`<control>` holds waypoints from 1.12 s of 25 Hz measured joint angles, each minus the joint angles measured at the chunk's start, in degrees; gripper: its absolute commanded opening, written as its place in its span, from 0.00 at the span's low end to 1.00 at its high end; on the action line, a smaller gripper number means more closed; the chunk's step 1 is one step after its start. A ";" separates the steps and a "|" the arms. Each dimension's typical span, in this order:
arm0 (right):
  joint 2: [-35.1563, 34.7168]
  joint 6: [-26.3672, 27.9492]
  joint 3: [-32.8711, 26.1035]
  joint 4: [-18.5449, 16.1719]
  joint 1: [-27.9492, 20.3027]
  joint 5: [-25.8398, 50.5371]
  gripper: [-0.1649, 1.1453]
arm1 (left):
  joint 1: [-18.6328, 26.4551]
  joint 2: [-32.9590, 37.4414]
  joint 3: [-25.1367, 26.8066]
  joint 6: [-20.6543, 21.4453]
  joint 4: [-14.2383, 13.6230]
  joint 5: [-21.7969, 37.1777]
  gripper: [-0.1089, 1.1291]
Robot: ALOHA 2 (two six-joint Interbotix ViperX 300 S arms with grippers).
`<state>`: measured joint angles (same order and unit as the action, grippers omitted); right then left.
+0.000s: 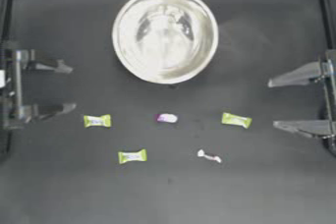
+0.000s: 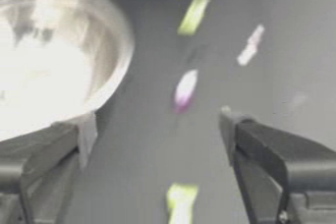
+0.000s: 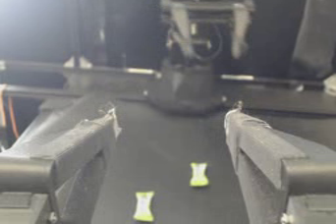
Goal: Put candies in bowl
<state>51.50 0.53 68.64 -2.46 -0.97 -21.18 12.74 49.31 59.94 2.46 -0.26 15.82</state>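
From above, the bowl [image 1: 164, 35] sits at upper centre, still without candy. Five candies lie below it: three yellow-green [image 1: 97, 120], one purple-and-white [image 1: 166, 118], one white-red [image 1: 209, 156]. The left gripper [image 1: 66, 86] waits at left, the right gripper [image 1: 274, 104] at right, both spread wide. Each should probably descend straight over its nearest candy and close across the middle. The left wrist view shows the purple candy [image 2: 185, 89] ahead; the right wrist view shows two yellow-green ones [image 3: 198, 174].

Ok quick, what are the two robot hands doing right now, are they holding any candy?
Left gripper: open, holding nothing, at the table's left edge.
Right gripper: open, holding nothing, at the right edge.
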 measured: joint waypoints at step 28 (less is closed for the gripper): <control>-2.90 0.18 0.00 1.41 -1.14 0.00 0.86 | -0.53 -29.62 -6.50 0.26 -0.35 8.53 0.92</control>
<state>48.60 0.70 68.64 -1.05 -2.11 -21.18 12.22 19.69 53.44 2.72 -0.62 24.35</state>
